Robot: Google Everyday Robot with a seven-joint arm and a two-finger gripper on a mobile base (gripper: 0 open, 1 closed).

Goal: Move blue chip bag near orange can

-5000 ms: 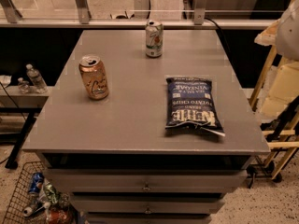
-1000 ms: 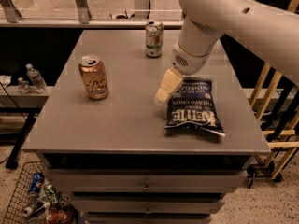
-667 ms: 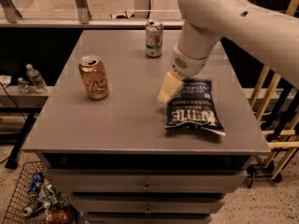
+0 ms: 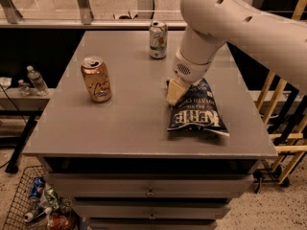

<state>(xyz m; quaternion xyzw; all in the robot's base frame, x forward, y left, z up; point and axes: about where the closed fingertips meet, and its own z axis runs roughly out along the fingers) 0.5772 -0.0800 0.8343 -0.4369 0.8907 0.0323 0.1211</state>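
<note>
The blue chip bag lies flat on the right side of the grey table, white lettering facing up. The orange can stands upright on the left side, well apart from the bag. My gripper hangs from the large white arm and sits at the bag's upper left edge, down at table level. The arm covers the bag's far end.
A white-and-green can stands at the back of the table. Drawers run below the table front. A wire basket with bottles sits on the floor at lower left. A wooden rack stands to the right.
The arm has come into view from the upper right since the earliest frame. Over the last second the gripper has crept slightly right onto the bag's upper left edge. The cans have not moved.
</note>
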